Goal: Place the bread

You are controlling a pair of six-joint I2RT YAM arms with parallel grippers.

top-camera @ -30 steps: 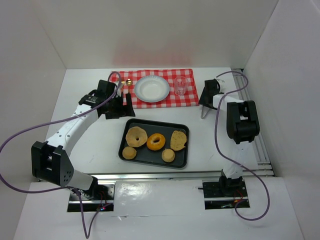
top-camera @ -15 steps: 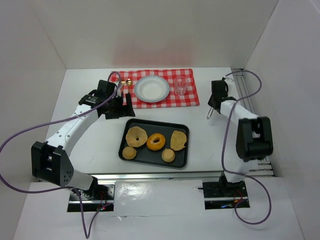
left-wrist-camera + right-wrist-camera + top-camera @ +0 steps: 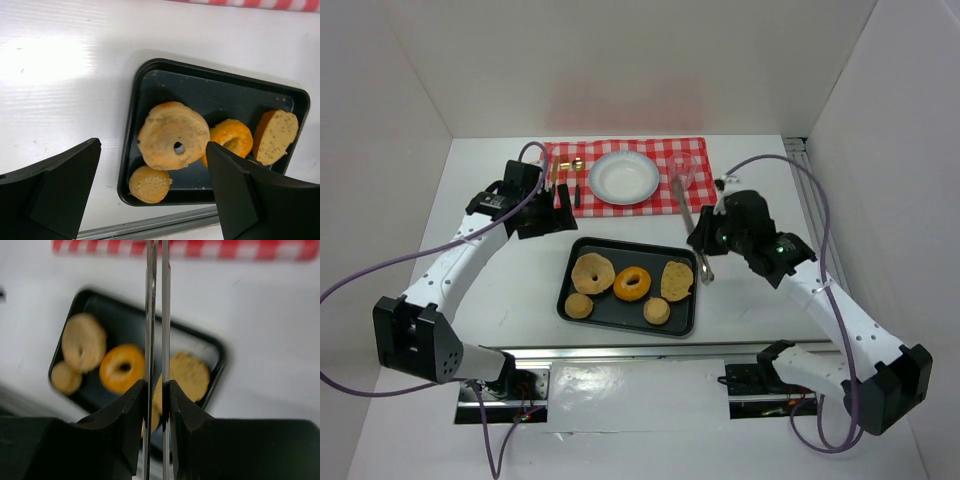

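Right hand [image 3: 706,234], tongs [image 3: 705,264] now over white table [image 3: 510,295] beside tray [image 3: 620,311]

I log the left arm [image 3: 455,265] and right arm [image 3: 848,320] as white link tubes with blocky black joint housings. A purple cable [image 3: 819,210] loops off each. The left tool [image 3: 152,145] has matte black, wedge-shaped fingers.
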